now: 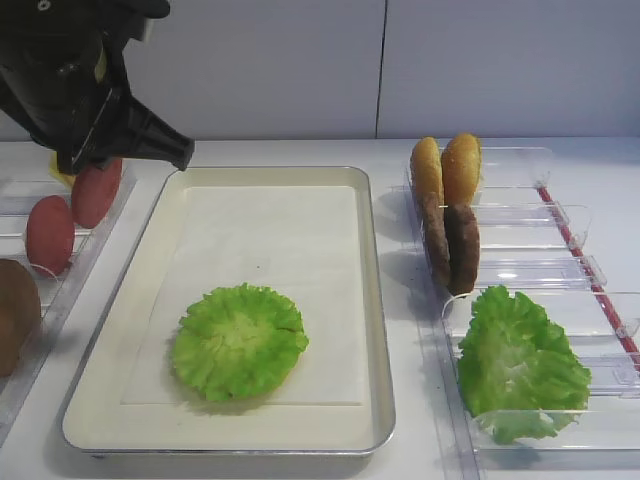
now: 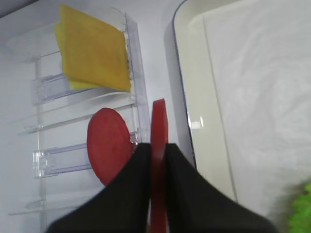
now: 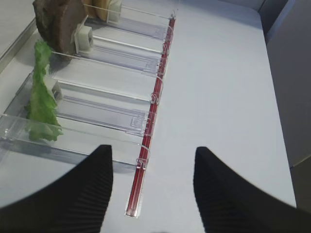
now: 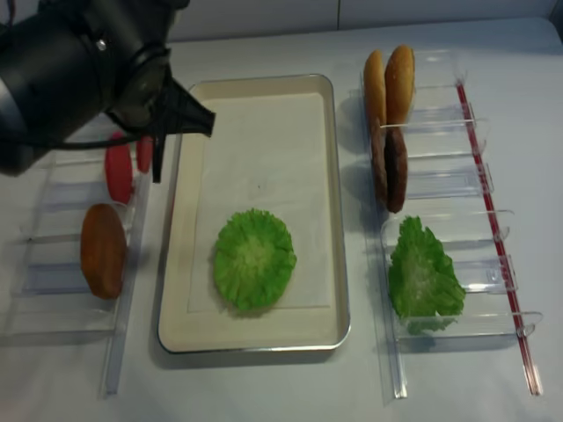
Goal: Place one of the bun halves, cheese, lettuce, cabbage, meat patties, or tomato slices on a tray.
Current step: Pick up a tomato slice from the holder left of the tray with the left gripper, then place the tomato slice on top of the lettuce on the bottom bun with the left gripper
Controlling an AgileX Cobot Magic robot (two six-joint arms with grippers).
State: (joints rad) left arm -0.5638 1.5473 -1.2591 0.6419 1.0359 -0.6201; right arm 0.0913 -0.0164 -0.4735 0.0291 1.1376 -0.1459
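Beside the tray's left rim, the black left gripper [image 2: 156, 160] is pinching one thin round red tomato slice [image 2: 159, 127] on edge.

Two red tomato slices are showing; the second [image 2: 109, 145] is standing in the clear plastic rack [image 2: 82, 87] near one square yellow cheese slice [image 2: 95, 48]. One ruffled green lettuce leaf [image 1: 238, 342] is lying on the cream metal tray [image 1: 372, 300]; another [image 1: 520, 365] is leaning beside two dark patties [image 1: 452, 245] and two golden buns [image 1: 446, 168]. The right gripper's fingers [image 3: 87, 194] are standing spread apart.
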